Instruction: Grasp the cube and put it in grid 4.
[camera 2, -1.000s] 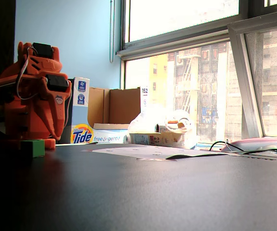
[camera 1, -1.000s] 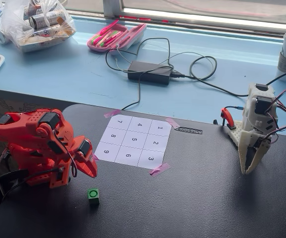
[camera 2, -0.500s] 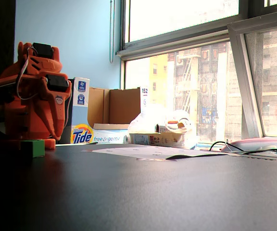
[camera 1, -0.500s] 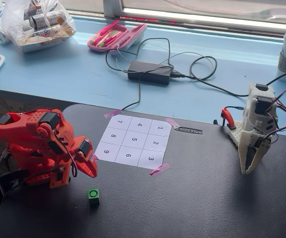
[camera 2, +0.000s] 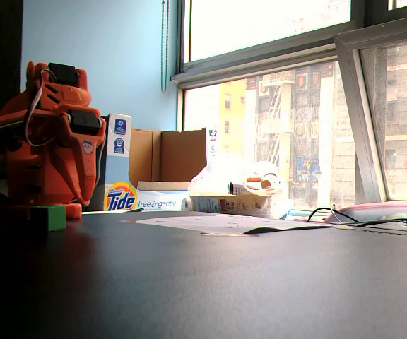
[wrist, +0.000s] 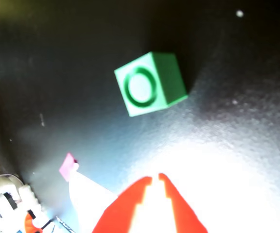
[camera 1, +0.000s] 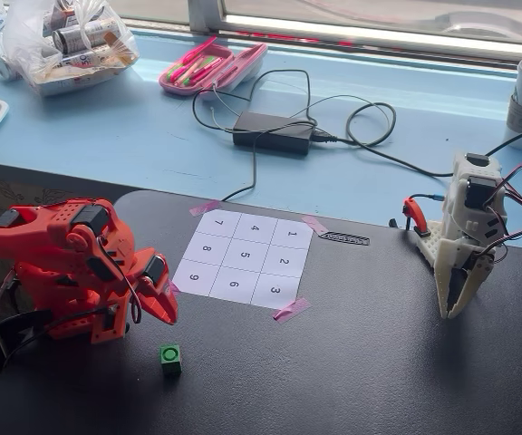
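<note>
The tiny green cube (camera 1: 170,359) sits on the dark table in front of the folded orange arm, its ring mark facing up. It also shows in a fixed view at the far left (camera 2: 48,217) and in the wrist view (wrist: 149,83). My orange gripper (camera 1: 165,312) points down just behind the cube, apart from it. In the wrist view its tips (wrist: 155,177) stand nearly together with nothing between them. Grid 4 (camera 1: 256,227) is the middle cell of the numbered sheet's far row, well away from the cube.
A white second arm (camera 1: 465,245) stands at the table's right edge. Pink tape scraps (camera 1: 291,310) hold the sheet's corners, one seen in the wrist view (wrist: 68,167). A power brick (camera 1: 273,132), cables, a pink case (camera 1: 211,65) and a bag (camera 1: 66,41) lie on the blue ledge behind.
</note>
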